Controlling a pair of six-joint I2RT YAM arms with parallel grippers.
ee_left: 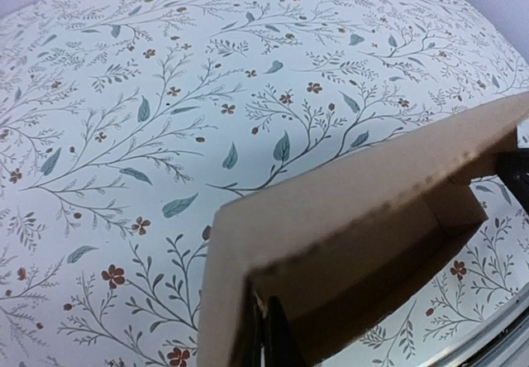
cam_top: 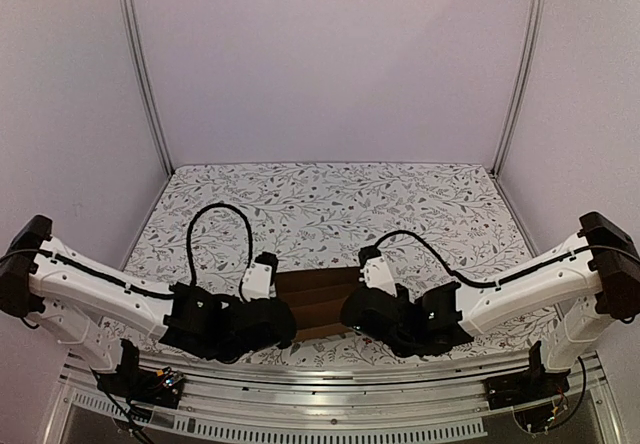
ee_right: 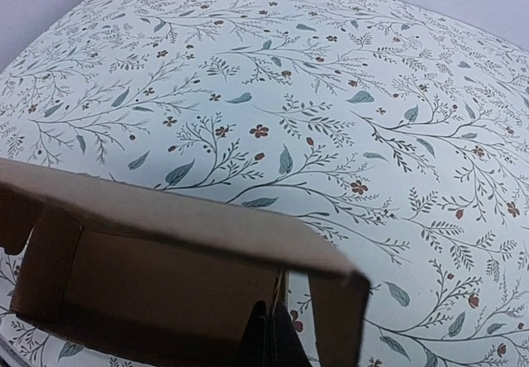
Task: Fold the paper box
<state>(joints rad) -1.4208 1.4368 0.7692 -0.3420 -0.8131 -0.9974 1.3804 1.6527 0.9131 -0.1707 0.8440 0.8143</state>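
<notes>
Both arms lie low and stretched inward, their ends turned toward each other, so the left tool (cam_top: 283, 320) and the right tool (cam_top: 350, 314) meet the two ends of the paper box (cam_top: 318, 300), which is between them, low over the flowered counter (cam_top: 330, 199). From above, the black arm ends hide the jaws. The wrist views show more: each tool is closed narrow, the left fingers (ee_left: 273, 338) and the right fingers (ee_right: 266, 340) pinching a thin cardboard wall just above them. The box opens toward each wrist camera; inside, only brown walls and a folded end flap show.
</notes>
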